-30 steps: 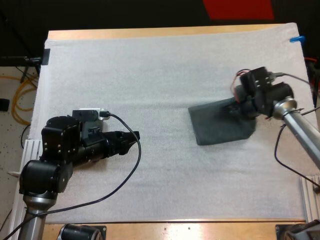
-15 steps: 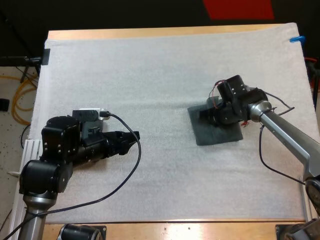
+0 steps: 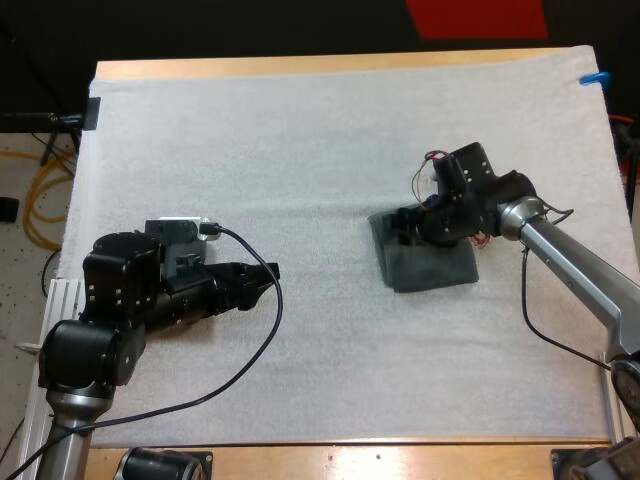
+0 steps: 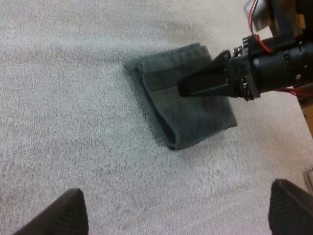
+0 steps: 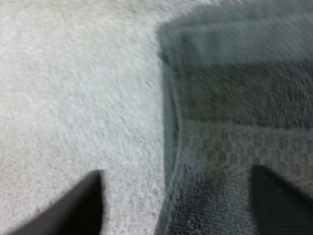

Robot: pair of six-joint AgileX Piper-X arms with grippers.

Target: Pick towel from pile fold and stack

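The folded towel (image 3: 442, 272) is laid right of centre on the mat (image 3: 300, 140), beneath the right gripper (image 3: 402, 228), whose fingers are spread; the left gripper (image 3: 262, 278) is spread likewise. Being soft and light, the towel is best pinched at an edge.

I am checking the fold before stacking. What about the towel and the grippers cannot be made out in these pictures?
High view: right gripper covers the towel's far right part.
Left wrist view: the frame edge cuts off the left gripper.
Right wrist view: the towel runs past the frame edge, so its layers cannot be counted.
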